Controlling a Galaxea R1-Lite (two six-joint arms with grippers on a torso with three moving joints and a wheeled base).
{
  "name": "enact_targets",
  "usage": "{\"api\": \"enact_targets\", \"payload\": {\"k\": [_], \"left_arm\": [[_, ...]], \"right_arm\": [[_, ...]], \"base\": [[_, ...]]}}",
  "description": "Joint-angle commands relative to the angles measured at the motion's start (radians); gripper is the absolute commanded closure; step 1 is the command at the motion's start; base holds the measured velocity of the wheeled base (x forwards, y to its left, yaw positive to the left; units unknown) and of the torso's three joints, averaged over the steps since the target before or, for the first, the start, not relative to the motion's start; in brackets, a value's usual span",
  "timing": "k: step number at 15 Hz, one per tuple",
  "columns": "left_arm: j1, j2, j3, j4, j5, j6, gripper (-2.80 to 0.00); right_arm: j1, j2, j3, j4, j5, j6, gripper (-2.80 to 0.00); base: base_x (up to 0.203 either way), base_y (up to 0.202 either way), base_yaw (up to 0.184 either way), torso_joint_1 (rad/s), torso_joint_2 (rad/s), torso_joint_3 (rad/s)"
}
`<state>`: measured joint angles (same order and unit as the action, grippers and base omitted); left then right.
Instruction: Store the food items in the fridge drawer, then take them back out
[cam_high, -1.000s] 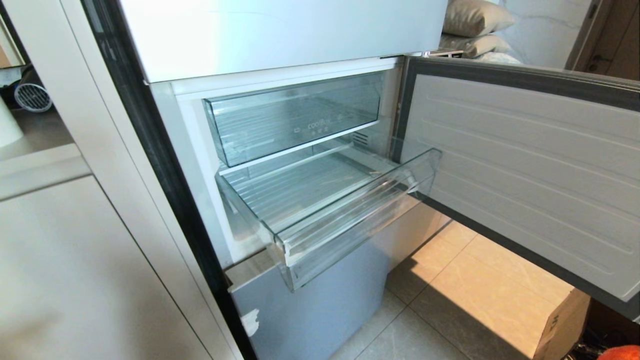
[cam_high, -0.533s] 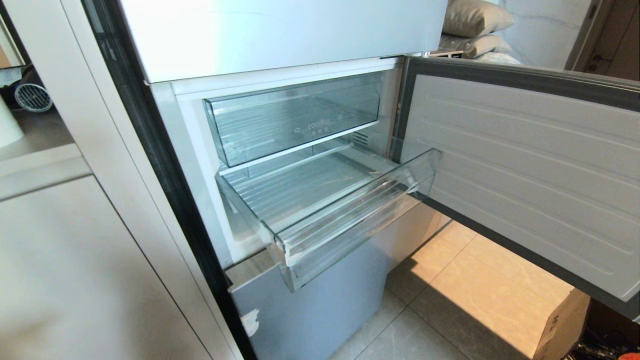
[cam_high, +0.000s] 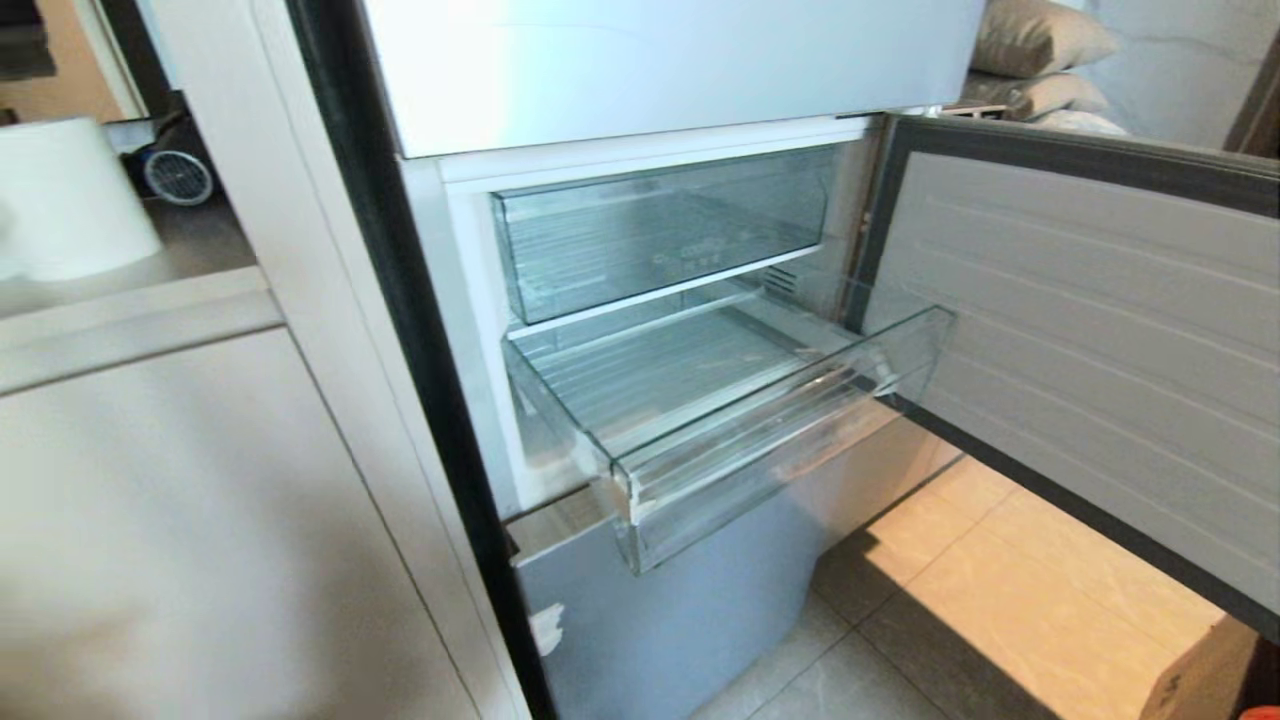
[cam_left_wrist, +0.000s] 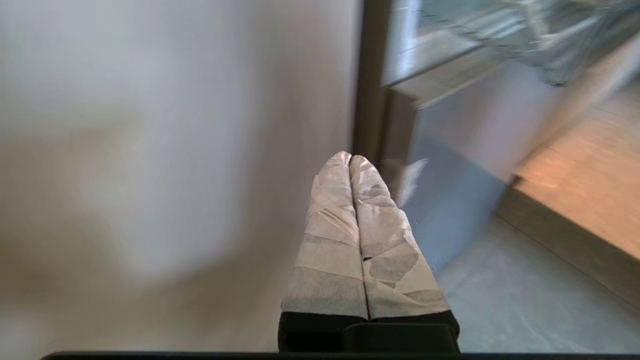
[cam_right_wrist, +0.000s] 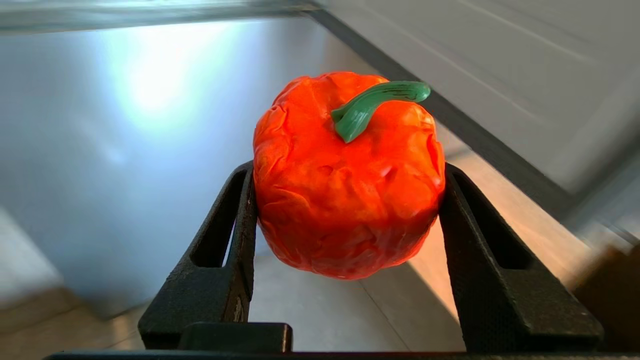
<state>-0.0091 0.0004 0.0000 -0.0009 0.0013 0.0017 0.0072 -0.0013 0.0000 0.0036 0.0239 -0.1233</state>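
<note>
Gripping the orange-red fruit beside the open fridge

Clamped between the two black fingers of the right gripper (cam_right_wrist: 345, 220), the orange-red fruit (cam_right_wrist: 347, 175) sits with its green stem (cam_right_wrist: 372, 105) curling toward 2 o'clock in the right wrist view. Both fingers press against the fruit's sides, spread wide around it. Behind it lie the pale-blue bottom panel (cam_right_wrist: 125, 125) and the tiled floor (cam_right_wrist: 320, 310).

From the head view, the fridge drawer (cam_high: 760, 420) stands pulled out at the picture's centre, its ribbed floor bare, with the upper clear bin (cam_high: 660, 235) at 12 o'clock above it. The open fridge door (cam_high: 1090, 330) extends toward 3 o'clock. A sliver of orange shows at the 5 o'clock corner.

The left gripper (cam_left_wrist: 350, 159) has its taped fingers (cam_left_wrist: 330, 235) pressed together, holding nothing, near the cabinet side (cam_left_wrist: 150, 150).
</note>
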Motion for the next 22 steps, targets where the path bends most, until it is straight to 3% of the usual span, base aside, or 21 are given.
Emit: {"api": "enact_targets", "payload": {"k": [1,9,13,15,18,20,22], "left_arm": [[0.0,0.001,0.0,0.0,0.0,0.0,0.0],[0.0,0.0,0.0,0.001,0.0,0.0,0.0],[0.0,0.0,0.0,-0.001,0.0,0.0,0.0],[0.0,0.0,0.0,0.001,0.0,0.0,0.0],[0.0,0.0,0.0,0.001,0.0,0.0,0.0],[0.0,0.001,0.0,0.0,0.0,0.0,0.0],[0.0,0.0,0.0,-0.001,0.0,0.0,0.0]], "right_arm": [[0.0,0.001,0.002,0.001,0.001,0.003,0.0],[0.0,0.001,0.0,-0.002,-0.005,0.042,0.0],[0.0,0.03,0.0,0.001,0.001,0.039,0.0],[0.001,0.128,0.001,-0.029,-0.001,0.031,0.0],[0.003,0.341,-0.036,-0.213,-0.01,0.026,0.0],[0.003,0.513,-0.13,-0.262,-0.013,0.049,0.0],[0.006,0.671,-0.305,-0.278,-0.013,0.114,0.0]], "base": [[0.001,-0.01,0.176,0.005,0.0,0.0],[0.001,-0.008,0.173,0.003,0.0,0.002],[0.001,-0.002,0.056,0.001,0.0,0.002],[0.0,0.0,0.0,0.0,0.0,0.0],[0.0,0.0,0.0,0.0,0.0,0.0],[0.0,0.0,0.0,0.0,0.0,0.0],[0.0,0.0,0.0,0.0,0.0,0.0]]}}
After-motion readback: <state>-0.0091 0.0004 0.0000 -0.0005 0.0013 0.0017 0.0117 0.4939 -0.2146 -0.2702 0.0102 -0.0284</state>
